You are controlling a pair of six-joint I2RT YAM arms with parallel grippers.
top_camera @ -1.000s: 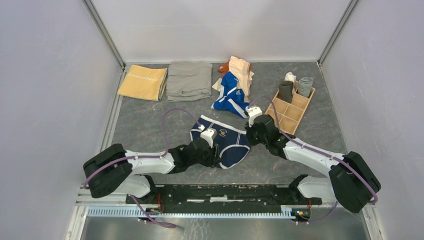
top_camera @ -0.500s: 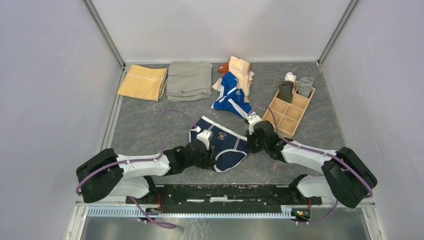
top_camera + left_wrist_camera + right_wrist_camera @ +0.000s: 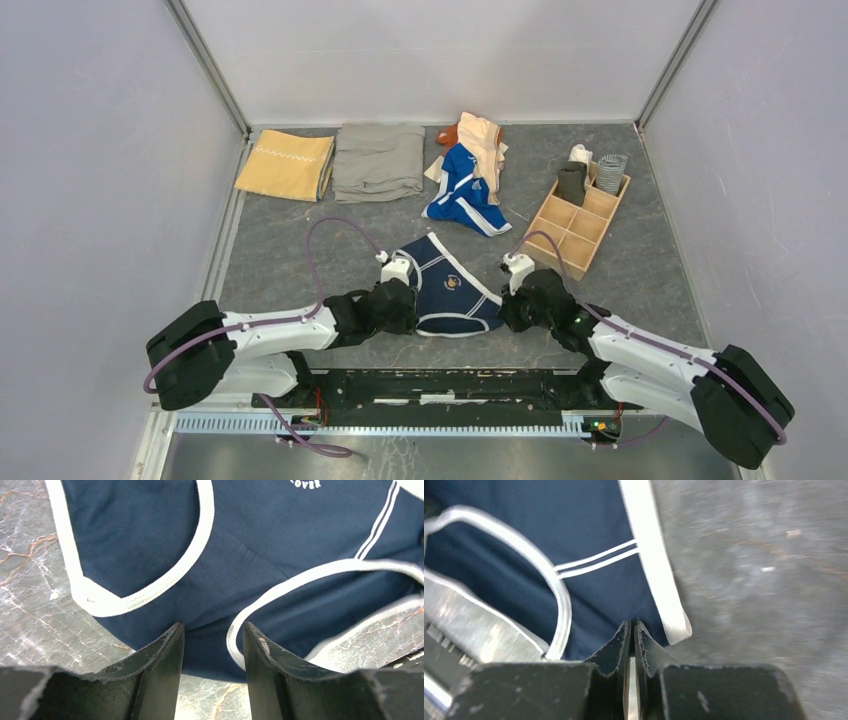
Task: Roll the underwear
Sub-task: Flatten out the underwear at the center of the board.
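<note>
The navy underwear (image 3: 450, 290) with white trim lies spread on the table between my two arms. My left gripper (image 3: 410, 305) is at its left side. In the left wrist view the left gripper (image 3: 212, 626) stands open, its tips at the near hem of the underwear (image 3: 250, 555), with bare table showing between the fingers. My right gripper (image 3: 506, 308) is at the cloth's right corner. The right wrist view shows the right gripper (image 3: 631, 623) shut, pinching the navy edge of the underwear (image 3: 589, 540) beside the white waistband.
At the back lie a folded mustard-yellow cloth (image 3: 286, 164), a folded grey-khaki cloth (image 3: 379, 160) and a heap of bright blue and peach pieces (image 3: 468, 180). A wooden divider box (image 3: 585, 213) at the right holds rolled items (image 3: 572, 182) in its far cells.
The underwear has turned and slid a little toward the near edge. The right gripper has drawn back toward the near edge with the cloth's corner. The left gripper has shifted slightly left.
</note>
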